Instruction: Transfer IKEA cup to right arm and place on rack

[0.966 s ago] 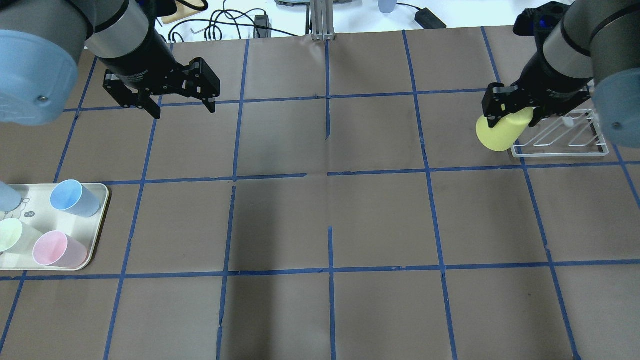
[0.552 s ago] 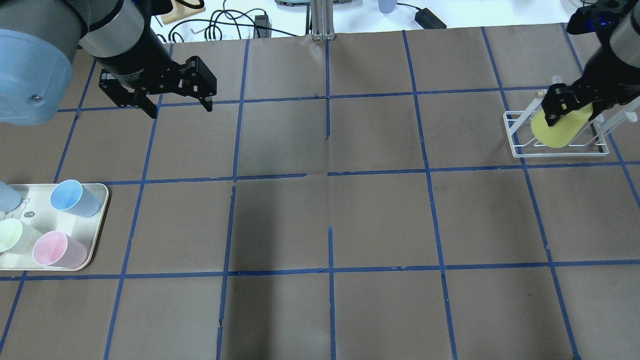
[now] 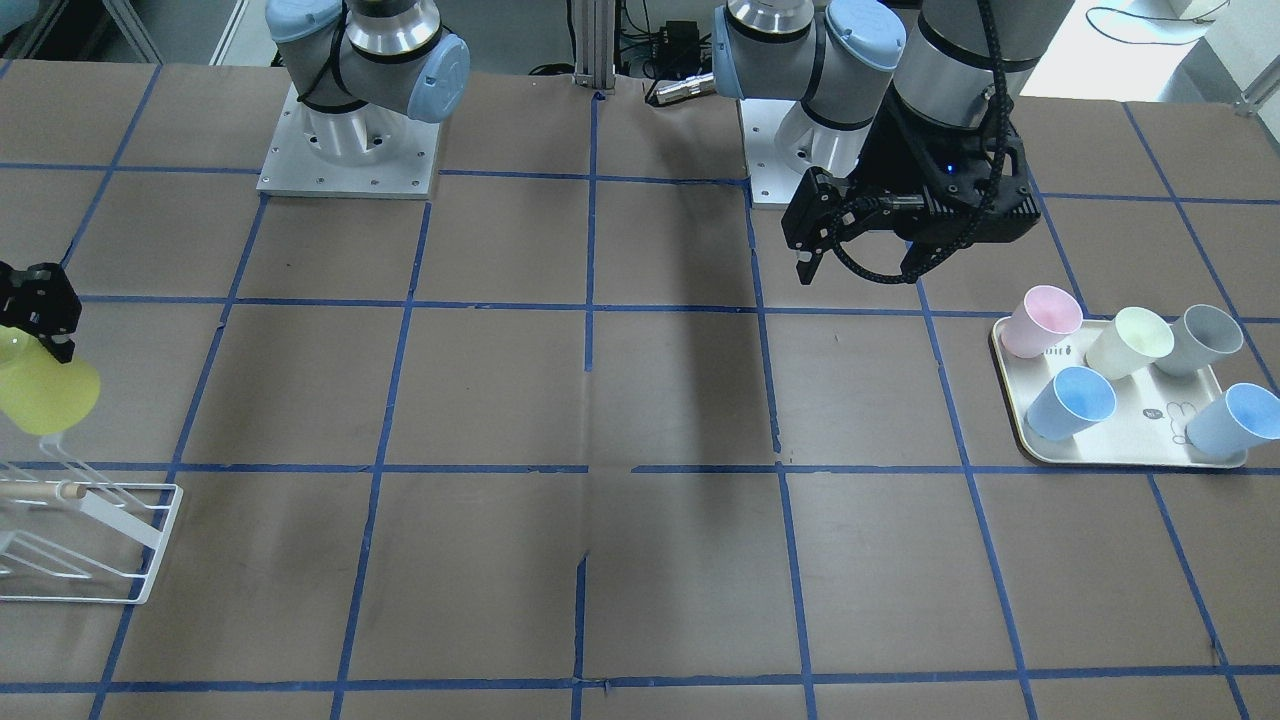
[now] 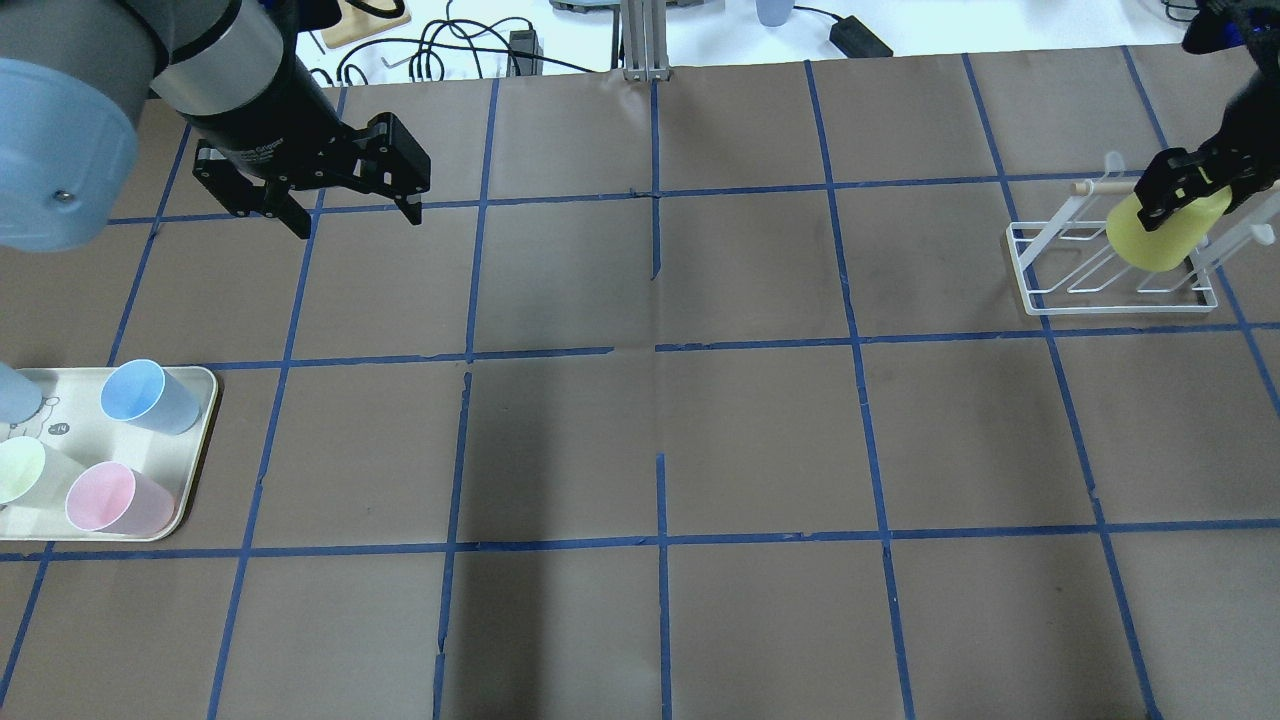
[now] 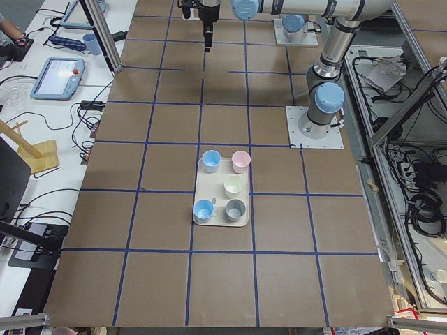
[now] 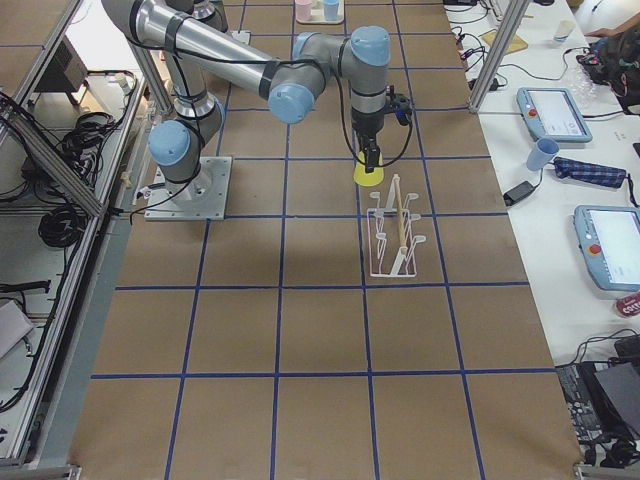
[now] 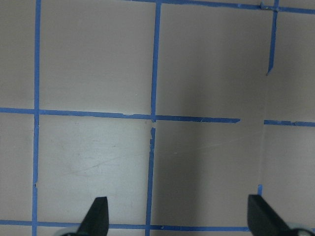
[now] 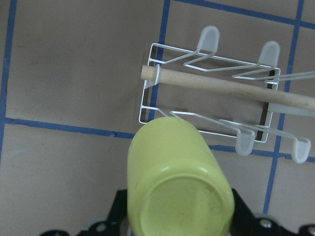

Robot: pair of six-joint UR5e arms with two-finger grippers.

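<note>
Over at the right edge of the overhead view, the right gripper (image 4: 1195,195) has its two fingers pinched on the IKEA cup (image 4: 1165,235), one on each side of the yellow wall. The cup is tipped, base up toward the wrist and mouth pointing down. It sits over the rack (image 4: 1040,270), in front of the wooden dowel (image 4: 1095,186) that runs along the rack's top.

From the right wrist camera the cup's round base fills the lower middle of the frame. The rack lies beyond it in the upper right, and one white prong (image 8: 179,114) runs right to the cup's far edge. Whether wire and cup actually touch, I cannot tell.

In the front-facing view the cup shows at the far left edge, just above the rack in the lower left corner.

Now the other side. In the upper left of the overhead view, the left gripper (image 4: 358,212) hangs above the brown table (image 4: 660,440) with its fingers spread wide and nothing between them.

In the lower left sits the cream tray (image 4: 205,400). The front-facing view shows its load: a pink cup (image 3: 1040,320), a pale cream cup (image 3: 1130,342), a grey cup (image 3: 1205,338) and two blue cups (image 3: 1070,402).
</note>
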